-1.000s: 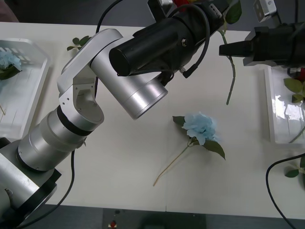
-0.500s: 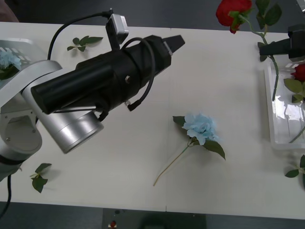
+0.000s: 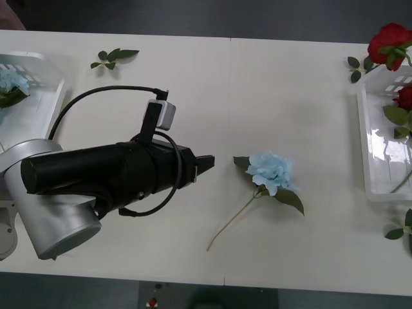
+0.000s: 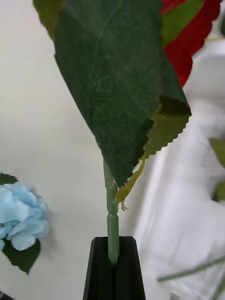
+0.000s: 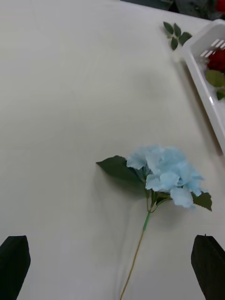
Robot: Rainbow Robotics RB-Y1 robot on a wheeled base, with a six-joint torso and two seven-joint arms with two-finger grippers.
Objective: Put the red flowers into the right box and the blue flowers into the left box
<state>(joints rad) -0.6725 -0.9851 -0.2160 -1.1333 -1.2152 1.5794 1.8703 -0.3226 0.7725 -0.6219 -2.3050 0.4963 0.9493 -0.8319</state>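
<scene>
One blue flower (image 5: 166,176) ahead between my spread left gripper (image 5: 112,267) fingers; descend onto stem. My right gripper (image 4: 114,269) pinches rose stem (image 4: 111,220), probably over right box (image 3: 380,138).

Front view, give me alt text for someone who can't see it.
The left gripper points across a white table at a lone blue flower. A red rose hangs over the right box; the left box holds another blue flower.

table (image 3: 290,90) — white, seam down the middle | blue flower (image 3: 270,172) lying mid-table | left box (image 3: 38,129) at left edge | right box (image 3: 380,161) at right edge | leaf sprig (image 3: 114,58) near far side — another (image 3: 356,65) beside right box
</scene>
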